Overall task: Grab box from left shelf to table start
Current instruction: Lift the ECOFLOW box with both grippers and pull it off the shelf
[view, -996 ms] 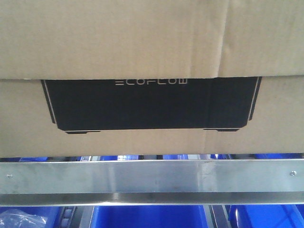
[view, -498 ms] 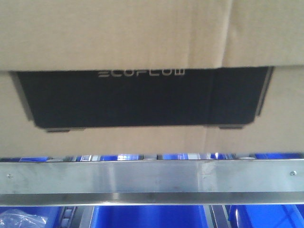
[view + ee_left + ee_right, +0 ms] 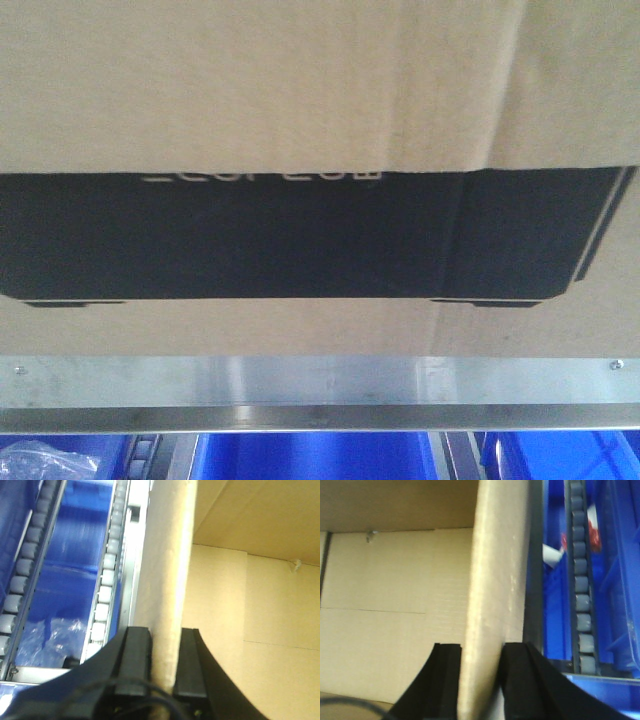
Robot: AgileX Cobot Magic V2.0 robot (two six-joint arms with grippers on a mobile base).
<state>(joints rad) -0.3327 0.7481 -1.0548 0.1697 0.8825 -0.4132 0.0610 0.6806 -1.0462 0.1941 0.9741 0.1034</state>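
The brown cardboard box (image 3: pixel 300 90) with its black ECOFLOW panel fills most of the front view, right above the left shelf's steel front rail (image 3: pixel 320 390). In the left wrist view my left gripper (image 3: pixel 165 645) is shut on the box's left wall (image 3: pixel 167 570), one finger outside, one inside the open box. In the right wrist view my right gripper (image 3: pixel 480 660) is shut on the box's right wall (image 3: pixel 497 570) in the same way. The table is out of view.
Blue plastic bins (image 3: pixel 310 458) sit below the rail, one with a clear bag (image 3: pixel 45 465) at the lower left. Roller tracks (image 3: pixel 107 580) run beside the box on the left and roller tracks (image 3: pixel 582 580) on the right, with blue bins (image 3: pixel 620 580) beyond.
The box has come nearer the camera and lower in view. Its black panel has grown and the box's lower edge now hides the blue bins that showed above the rail. The rail has not moved.
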